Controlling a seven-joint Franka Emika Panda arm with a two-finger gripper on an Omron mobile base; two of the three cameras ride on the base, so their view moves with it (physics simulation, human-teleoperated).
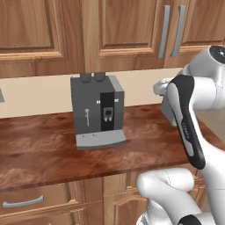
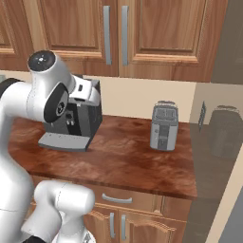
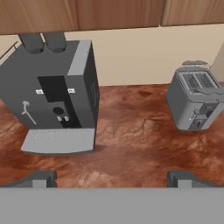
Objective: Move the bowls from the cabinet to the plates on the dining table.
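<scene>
Facing the shut cabinet [image 2: 118,33] at 12 o'clock w/ claw [image 3: 112,178] wide open & empty, robot's next move prob. calls for pulling a door handle [image 2: 107,34].

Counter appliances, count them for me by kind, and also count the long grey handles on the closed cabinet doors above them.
Coffee machine: 1
Toaster: 1
Cabinet door handles: 2
Total: 4
</scene>
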